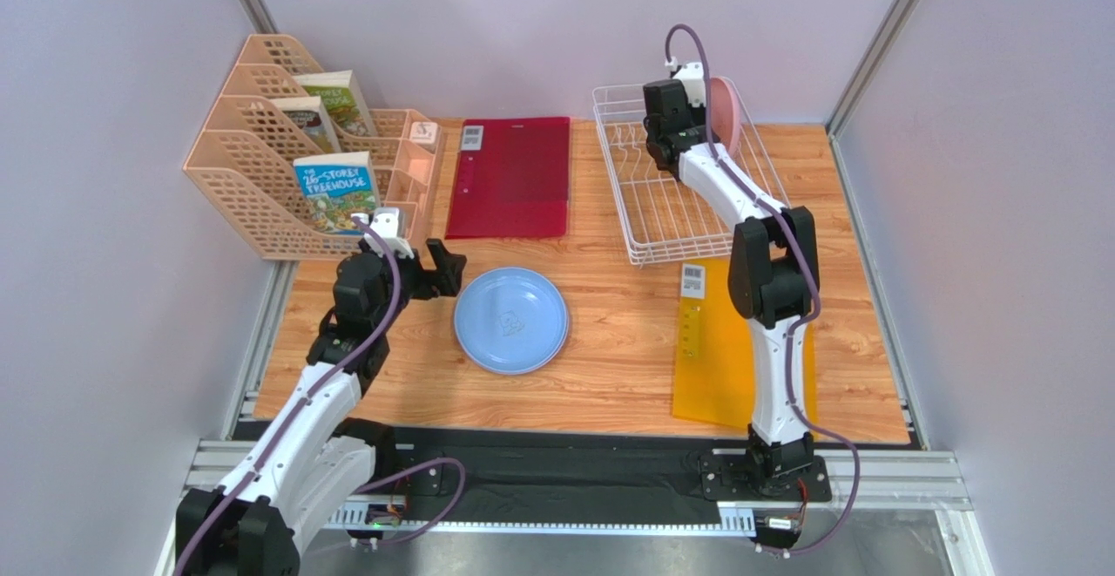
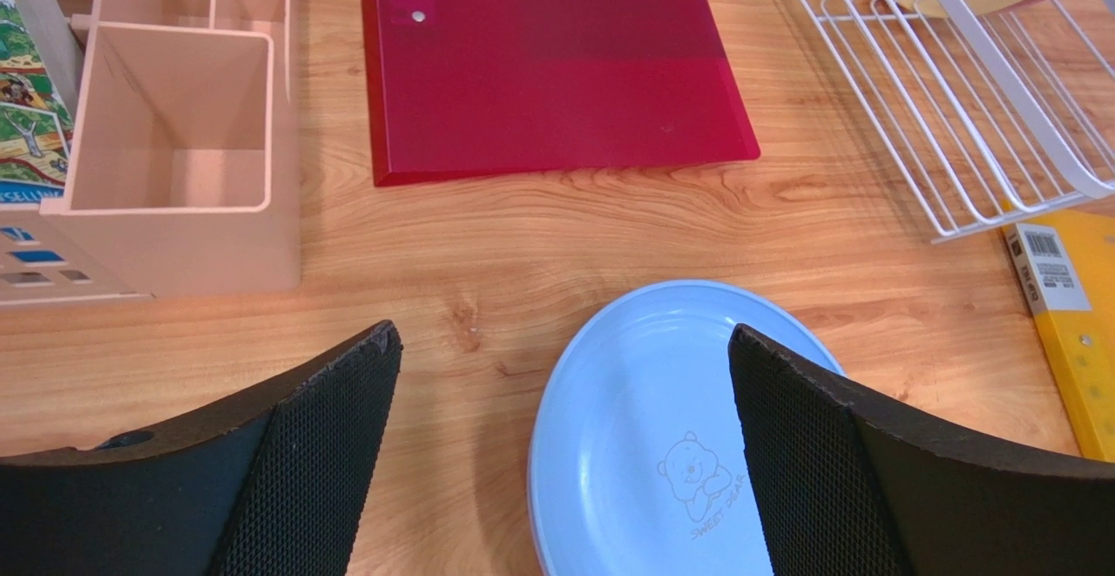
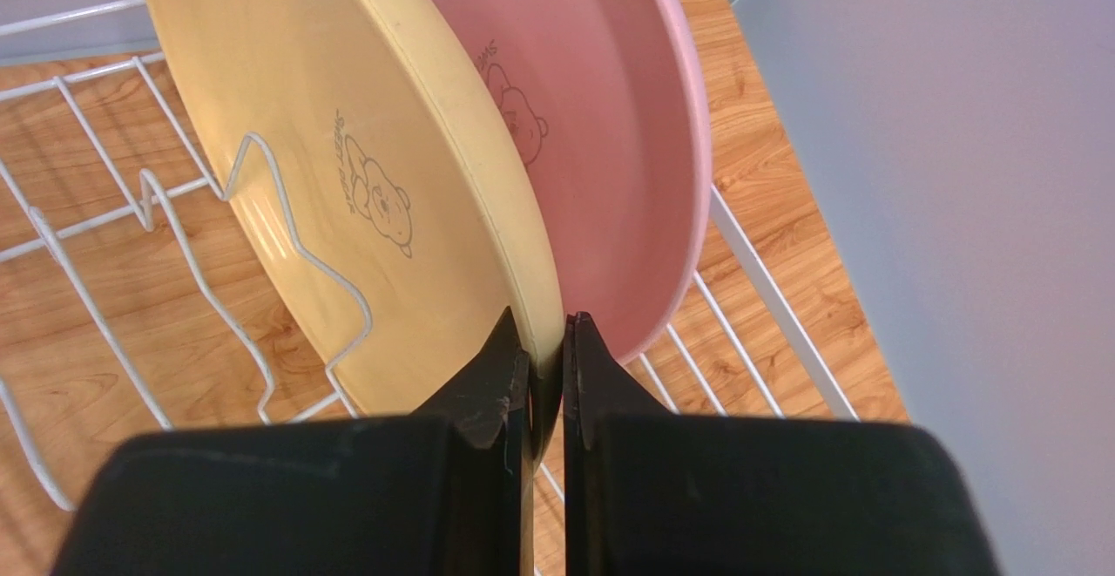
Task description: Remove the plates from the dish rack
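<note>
The white wire dish rack (image 1: 651,257) stands at the back right; it also shows in the left wrist view (image 2: 1008,93). In it the cream-yellow plate (image 3: 340,145) and the pink plate (image 3: 615,119) stand on edge, side by side. My right gripper (image 3: 547,341) is shut on the rim of the cream-yellow plate, one finger on each face; from above it (image 1: 691,112) is over the rack next to the pink plate (image 1: 729,112). The blue plate (image 1: 511,320) lies flat on the table. My left gripper (image 2: 563,341) is open and empty, just left of the blue plate (image 2: 654,406). No lavender plate shows on its own.
Peach lattice file holders (image 1: 262,171) with books stand at the back left, close to my left gripper. A red folder (image 1: 511,177) lies behind the blue plate. A yellow folder (image 1: 707,354) lies under my right arm. Grey walls close in on both sides.
</note>
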You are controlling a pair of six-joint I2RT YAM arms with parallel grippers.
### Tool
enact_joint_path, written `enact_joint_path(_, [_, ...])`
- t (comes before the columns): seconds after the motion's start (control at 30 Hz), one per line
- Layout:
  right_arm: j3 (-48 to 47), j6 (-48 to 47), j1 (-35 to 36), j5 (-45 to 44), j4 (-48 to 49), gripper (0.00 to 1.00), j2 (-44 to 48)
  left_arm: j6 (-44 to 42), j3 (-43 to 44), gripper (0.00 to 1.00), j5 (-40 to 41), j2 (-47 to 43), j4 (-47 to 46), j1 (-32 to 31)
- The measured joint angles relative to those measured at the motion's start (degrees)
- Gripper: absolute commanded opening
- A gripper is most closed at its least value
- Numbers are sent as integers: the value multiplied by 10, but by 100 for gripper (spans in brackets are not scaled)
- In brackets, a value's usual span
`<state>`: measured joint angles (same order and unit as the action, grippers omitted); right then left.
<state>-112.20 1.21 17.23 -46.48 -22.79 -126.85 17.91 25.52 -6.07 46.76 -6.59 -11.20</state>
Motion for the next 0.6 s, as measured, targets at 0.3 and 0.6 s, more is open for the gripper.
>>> enact_joint_path(0.3, [49, -49, 57, -147, 51, 0, 33, 13, 0, 100, 7, 5, -5, 0])
enact_joint_path(0.6, [144, -76, 78, -208, 116, 0, 121, 14, 0, 100, 12, 14, -6, 0])
